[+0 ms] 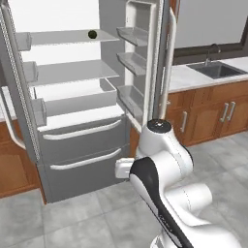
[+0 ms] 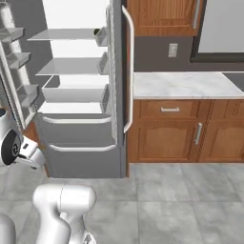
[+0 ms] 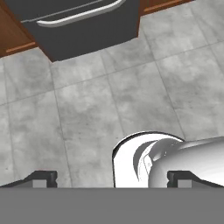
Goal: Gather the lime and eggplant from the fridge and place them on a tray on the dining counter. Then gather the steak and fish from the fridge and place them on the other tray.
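From the left base view, the fridge (image 1: 72,97) stands ahead of me with both doors swung open, its white shelves bare apart from one small dark rounded lump, the lime (image 1: 92,34), sitting on the top shelf toward the right. Below the shelves are two grey drawers with white curved handles. To the right of the fridge runs a wall desk (image 1: 193,77) of white marble over wooden cabinets, with a sink (image 1: 216,69) set into it. My arm (image 1: 169,193) rises in the lower right, folded low in front of the drawers.

From the right base view, the fridge (image 2: 76,95) sits at the left, its right door edge-on with a long white handle. A small dark shape on the top shelf beside that door is probably the lime (image 2: 98,32), though it is too small to be sure. Wooden cabinets and the marble desk (image 2: 181,86) stretch to the right.

From the hand view, my end effector (image 3: 112,178) points down at the grey tiled floor (image 3: 87,109), its two dark tips spread as wide as they go, with nothing between them. The fridge's bottom drawer (image 3: 78,26) shows at the top edge.
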